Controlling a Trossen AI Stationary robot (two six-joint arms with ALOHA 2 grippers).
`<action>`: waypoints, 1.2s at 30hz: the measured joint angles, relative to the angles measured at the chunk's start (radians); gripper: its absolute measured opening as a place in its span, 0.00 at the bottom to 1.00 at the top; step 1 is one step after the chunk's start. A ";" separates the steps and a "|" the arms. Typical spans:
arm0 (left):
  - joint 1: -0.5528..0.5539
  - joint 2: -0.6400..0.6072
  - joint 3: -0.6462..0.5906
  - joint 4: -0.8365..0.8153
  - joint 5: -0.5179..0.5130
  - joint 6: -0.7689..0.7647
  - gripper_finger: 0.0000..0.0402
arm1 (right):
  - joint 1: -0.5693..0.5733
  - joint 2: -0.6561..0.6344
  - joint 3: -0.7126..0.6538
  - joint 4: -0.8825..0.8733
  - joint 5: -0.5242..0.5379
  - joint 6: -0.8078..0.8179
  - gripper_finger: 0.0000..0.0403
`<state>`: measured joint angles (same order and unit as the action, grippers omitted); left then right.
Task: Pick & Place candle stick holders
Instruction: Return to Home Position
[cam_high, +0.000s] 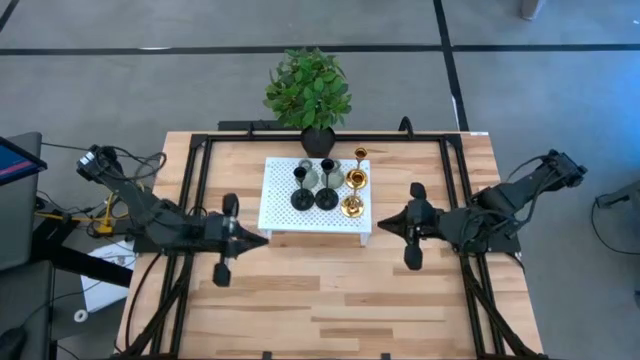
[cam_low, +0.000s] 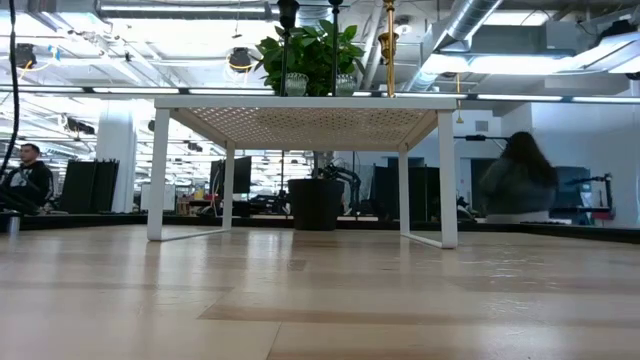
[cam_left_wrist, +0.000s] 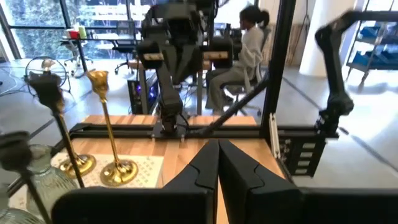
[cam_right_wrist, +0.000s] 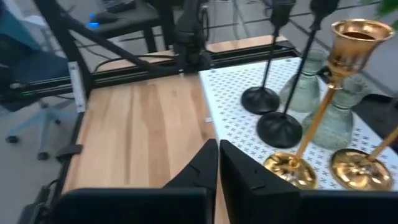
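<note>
Six candle stick holders stand on their bases on the white perforated platform (cam_high: 282, 200): two black ones (cam_high: 301, 198) (cam_high: 327, 196), two grey-green bulbous ones (cam_high: 311, 174) (cam_high: 337, 176), two gold ones (cam_high: 351, 205) (cam_high: 358, 176). The right wrist view shows the black bases (cam_right_wrist: 278, 129), both grey-green ones (cam_right_wrist: 336, 124) and both gold ones (cam_right_wrist: 292, 168). My left gripper (cam_high: 262, 239) is shut and empty left of the platform, over the table. My right gripper (cam_high: 381, 226) is shut and empty right of the platform.
A green plant in a black pot (cam_high: 310, 95) stands at the table's far edge behind the platform. Black frame rails (cam_high: 190, 190) run along the table's left, right and far sides. Bare wood lies on the near side of the platform (cam_high: 330, 300). People show in the room beyond.
</note>
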<state>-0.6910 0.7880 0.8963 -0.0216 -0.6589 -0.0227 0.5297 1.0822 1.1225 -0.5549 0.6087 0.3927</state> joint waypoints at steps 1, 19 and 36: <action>0.000 -0.014 0.000 0.000 0.000 -0.002 0.02 | 0.000 -0.004 0.000 0.000 -0.012 -0.003 0.01; 0.021 -0.056 0.000 -0.135 0.044 0.022 0.01 | -0.202 -0.027 0.000 0.093 -0.403 -0.212 0.00; 0.082 -0.342 -0.011 -0.337 -0.007 0.047 0.01 | -0.313 -0.209 0.000 -0.099 -0.353 -0.235 0.00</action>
<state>-0.6090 0.4464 0.8851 -0.3584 -0.6659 0.0246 0.2166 0.8735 1.1225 -0.6536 0.2559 0.1580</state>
